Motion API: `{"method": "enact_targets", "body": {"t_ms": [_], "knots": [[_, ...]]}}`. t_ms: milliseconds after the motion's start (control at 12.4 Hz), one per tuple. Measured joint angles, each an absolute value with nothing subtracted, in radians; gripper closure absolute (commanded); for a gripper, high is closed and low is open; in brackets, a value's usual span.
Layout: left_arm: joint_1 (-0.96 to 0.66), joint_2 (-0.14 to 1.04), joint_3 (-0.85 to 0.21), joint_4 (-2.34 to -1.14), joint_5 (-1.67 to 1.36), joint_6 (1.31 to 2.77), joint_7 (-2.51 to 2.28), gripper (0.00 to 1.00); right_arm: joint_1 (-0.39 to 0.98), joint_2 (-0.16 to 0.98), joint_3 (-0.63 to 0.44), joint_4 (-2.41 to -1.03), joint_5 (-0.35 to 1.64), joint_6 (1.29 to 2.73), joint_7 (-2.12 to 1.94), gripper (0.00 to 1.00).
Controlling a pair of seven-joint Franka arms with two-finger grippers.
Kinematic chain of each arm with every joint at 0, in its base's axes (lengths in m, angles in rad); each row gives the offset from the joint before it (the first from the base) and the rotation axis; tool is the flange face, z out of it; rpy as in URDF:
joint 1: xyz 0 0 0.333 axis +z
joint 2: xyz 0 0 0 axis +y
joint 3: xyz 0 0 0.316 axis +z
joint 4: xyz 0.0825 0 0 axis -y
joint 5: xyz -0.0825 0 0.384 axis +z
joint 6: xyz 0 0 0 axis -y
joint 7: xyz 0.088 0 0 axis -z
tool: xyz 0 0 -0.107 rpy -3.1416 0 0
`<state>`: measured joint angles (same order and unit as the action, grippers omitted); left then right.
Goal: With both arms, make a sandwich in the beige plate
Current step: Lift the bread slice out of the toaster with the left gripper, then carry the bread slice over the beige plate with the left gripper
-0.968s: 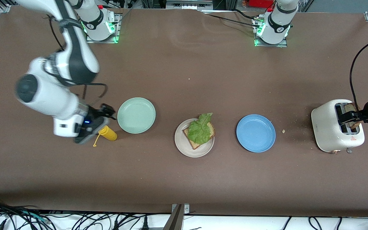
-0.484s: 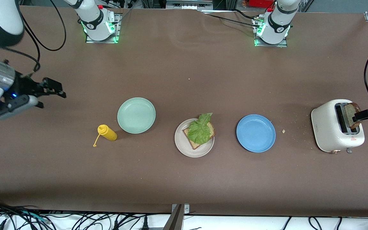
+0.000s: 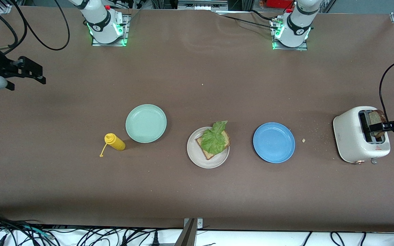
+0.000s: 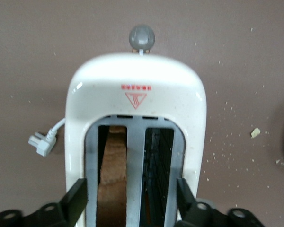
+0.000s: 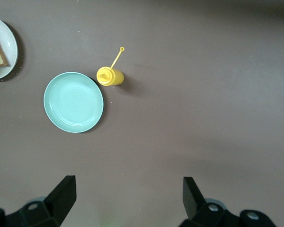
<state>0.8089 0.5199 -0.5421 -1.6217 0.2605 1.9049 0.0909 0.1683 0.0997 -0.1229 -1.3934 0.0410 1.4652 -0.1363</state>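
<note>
The round off-white beige plate point(image 3: 208, 147) is sitting mid-table, between a pale green round plate point(image 3: 146, 123) and a blue round plate point(image 3: 274, 142). It is carrying one tan, brown-crusted bread slice point(image 3: 209, 152) with a crinkled green lettuce leaf point(image 3: 215, 138) lying on top; the leaf tip is overhanging the rim. No top slice is on it, so the sandwich is judged incomplete.

The second brown bread slice point(image 4: 110, 182) is standing upright in one slot of the white two-slot toaster point(image 3: 357, 138) at the left arm's end of the table. The left gripper point(image 4: 131, 201) is poised directly over that toaster, its black fingers spread wide and straddling both slots, gripping nothing. This placement is judged to be an approach for lifting the slice.

The right gripper point(image 5: 128, 197) is hanging over bare brown table at the right arm's end, fingers wide apart and empty; that arm is still moving, drawing back clear of the plates. A yellow squeeze bottle point(image 3: 115, 142) with its cap dangling is lying just beside the green plate.

Limits of inspection: the lower part of the toaster slice is hidden inside the slot, and the second slot is showing only grille. The left arm is largely cut off at the front view's edge, as is the right arm. In the right wrist view only an edge of the beige plate is showing.
</note>
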Motion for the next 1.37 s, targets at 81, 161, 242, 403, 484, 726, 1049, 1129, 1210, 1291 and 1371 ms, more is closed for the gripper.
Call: {"method": "enact_targets", "body": {"t_ms": [81, 161, 242, 403, 484, 726, 1049, 1129, 1210, 1291, 1371], "knots": [[0.809, 0.519, -0.542, -1.621, 0.26, 1.879, 0.091, 0.77, 0.168, 0.102, -0.123, -1.385, 0.038, 1.459, -0.122, 0.0], [0.809, 0.519, -0.542, -1.619, 0.262, 1.861, 0.091, 0.93, 0.169, 0.106, -0.122, -1.383, 0.027, 1.458, -0.117, 0.0], [0.81, 0.518, -0.542, -1.614, 0.272, 1.847, 0.091, 1.0, 0.171, 0.112, -0.122, -1.383, 0.004, 1.458, -0.113, 0.0], [0.81, 0.516, -0.543, -1.608, 0.318, 1.819, 0.091, 1.0, 0.171, 0.122, -0.121, -1.382, -0.017, 1.458, -0.107, 0.0], [0.81, 0.515, -0.545, -1.606, 0.327, 1.809, 0.091, 1.0, 0.171, 0.123, -0.121, -1.38, -0.018, 1.458, -0.105, 0.0], [0.81, 0.5, -0.553, -1.594, 0.334, 1.785, 0.091, 1.0, 0.171, 0.123, -0.121, -1.377, -0.019, 1.457, -0.101, 0.0], [0.809, 0.385, -0.641, -1.473, 0.334, 1.593, 0.09, 1.0, 0.17, 0.123, -0.122, -1.372, -0.027, 1.454, -0.101, 0.0], [0.807, 0.368, -0.67, -1.423, 0.326, 1.545, 0.088, 1.0, 0.171, 0.123, -0.121, -1.372, -0.03, 1.454, -0.101, 0.0], [0.805, 0.358, -0.696, -1.38, 0.291, 1.516, 0.079, 1.0, 0.171, 0.123, -0.118, -1.371, -0.03, 1.454, -0.101, 0.0], [0.803, 0.354, -0.713, -1.354, 0.226, 1.504, 0.038, 1.0, 0.173, 0.123, -0.116, -1.371, -0.03, 1.454, -0.101, 0.0], [0.794, 0.354, -0.724, -1.344, 0.149, 1.5, -0.036, 1.0, 0.177, 0.123, -0.112, -1.371, -0.03, 1.454, -0.1, 0.0]]}}
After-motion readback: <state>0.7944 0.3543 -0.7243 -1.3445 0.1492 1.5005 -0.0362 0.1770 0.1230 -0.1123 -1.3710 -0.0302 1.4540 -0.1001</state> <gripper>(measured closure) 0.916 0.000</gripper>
